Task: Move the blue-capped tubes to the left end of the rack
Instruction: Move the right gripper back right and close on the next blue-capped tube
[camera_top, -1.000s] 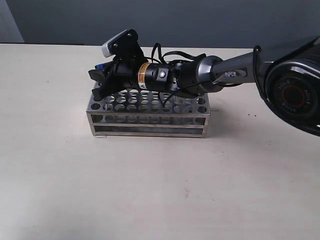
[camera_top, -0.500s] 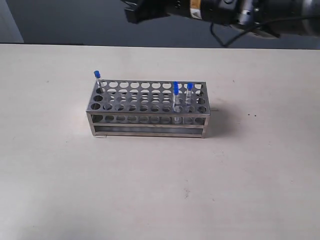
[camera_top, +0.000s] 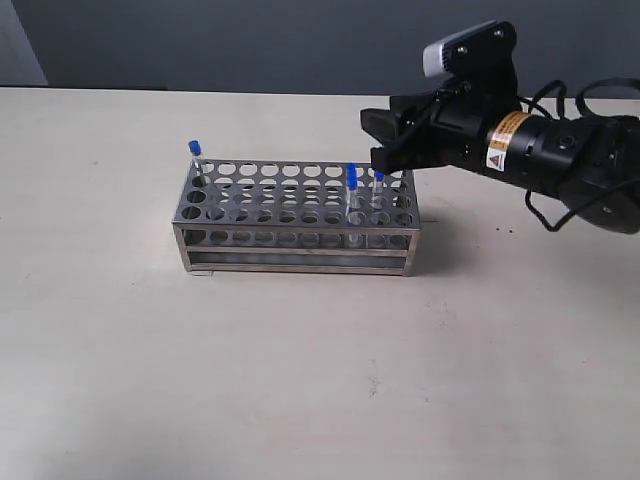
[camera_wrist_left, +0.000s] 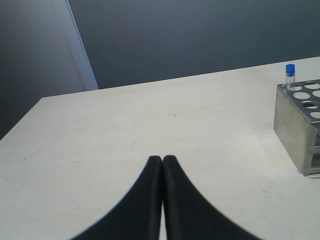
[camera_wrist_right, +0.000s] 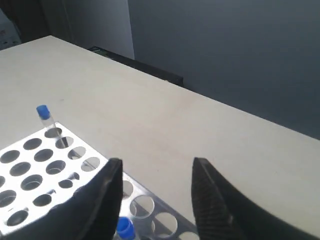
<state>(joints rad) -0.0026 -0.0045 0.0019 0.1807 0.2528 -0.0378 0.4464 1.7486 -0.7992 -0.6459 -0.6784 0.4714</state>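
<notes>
Quick update from us: the right pincer (camera_top: 372, 138) has swung back over. A second ago it was stretched right across the shiny steel test-tube rack (camera_top: 290, 250), the one with round holes in its top plate, holding something blue-topped down at the left end. Half a second ago it was lifted up and away, and a tube was left standing in the corner hole. Now that moved tube (camera_top: 195, 152), thin and clear with a bright blue cap, sits at the opposite end of the rack from the pincer, well apart from it and leaning a little.

So we reckon one of the blue-capped tubes is done and three are left. Those three are right under the pincer. The nearest tube (camera_top: 379, 180) is just below its fingertips, and the other two are just beside that, a hole or so toward the far end. In the right wrist view the jaws stand wide apart with nothing between them. One blue cap (camera_wrist_right: 125, 228) peeks up below the gap, closer to one finger than centred.

The left pincer (camera_wrist_left: 162, 159) is pressed together and empty, hovering over the pale beige tabletop (camera_wrist_left: 125, 130), with the rack's left end ahead of it.

Our guess is the next move is dropping down and closing on the nearest tube. We can't tell if it's touching yet.
</notes>
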